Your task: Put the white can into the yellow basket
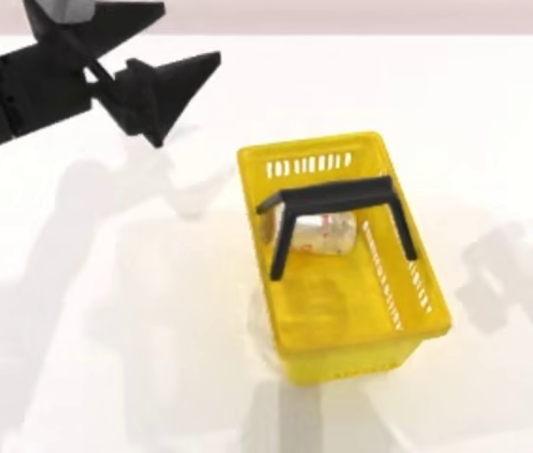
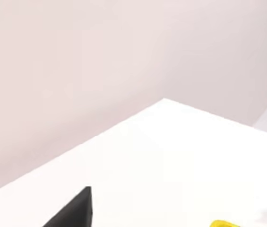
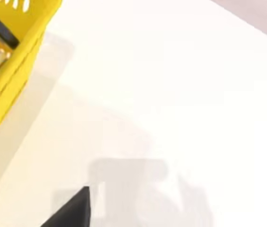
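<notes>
Bench (image 1: 106, 359): white, bare apart from the items below, shadows of both arms falling across it. Yellow basket (image 1: 341, 354): standing upright right of centre in the top view, black handle (image 1: 337, 198) raised across its upper half, one corner also showing in the right wrist view (image 3: 10, 71). Left arm: raised at the top view's upper left, well apart from the basket; left gripper (image 1: 186, 90) with jaws spread and holding nothing. Right arm: outside the top view, only its shadow on the bench at the right edge; a single dark fingertip (image 3: 74, 210) in the right wrist view, so jaw state of the right gripper cannot be told. White can (image 1: 324, 234): lying on its side on the basket floor, directly beneath the handle, toward the basket's far end, clear of both grippers; red label markings faint. Judged step: placement apparently complete, can released inside the basket, left arm clear of the work. Next move, as a judgement only: nothing further required of the can; at most, parking of the left arm away from the handle and rim so the basket is not knocked. Risk: low, the can contained by the basket walls should it roll.
</notes>
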Tool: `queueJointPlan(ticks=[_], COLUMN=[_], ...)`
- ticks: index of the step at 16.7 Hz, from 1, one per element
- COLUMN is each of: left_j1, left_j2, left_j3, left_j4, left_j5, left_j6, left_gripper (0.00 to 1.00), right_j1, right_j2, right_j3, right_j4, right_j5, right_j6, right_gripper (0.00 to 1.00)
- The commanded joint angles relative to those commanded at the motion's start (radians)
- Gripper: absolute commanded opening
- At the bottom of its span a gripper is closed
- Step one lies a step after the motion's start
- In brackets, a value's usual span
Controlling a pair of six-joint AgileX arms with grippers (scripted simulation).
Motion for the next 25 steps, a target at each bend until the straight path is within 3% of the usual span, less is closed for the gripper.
queueJointPlan(ticks=[9,14,18,25], left_j1=[0.134,0.180,0.198,0.199], left_j2=[-0.994,-1.409,-1.559,-1.570], left_j3=[-0.500,-0.726,-0.826,-0.834], left_j4=[-0.423,-0.592,-0.663,-0.669], left_j5=[-0.515,-0.733,-0.829,-0.837], left_j6=[0.002,0.033,0.051,0.053], left_gripper=[1.00,1.00,1.00,1.00], right_j1=[0.278,0.390,0.435,0.435], right_j2=[0.947,1.324,1.466,1.476], right_j3=[0.940,1.307,1.437,1.441], right_j4=[-0.616,-0.868,-0.973,-0.976], right_j5=[0.004,0.004,0.004,0.004], right_j6=[-0.427,-0.597,-0.666,-0.671], right_gripper=[1.00,1.00,1.00,1.00])
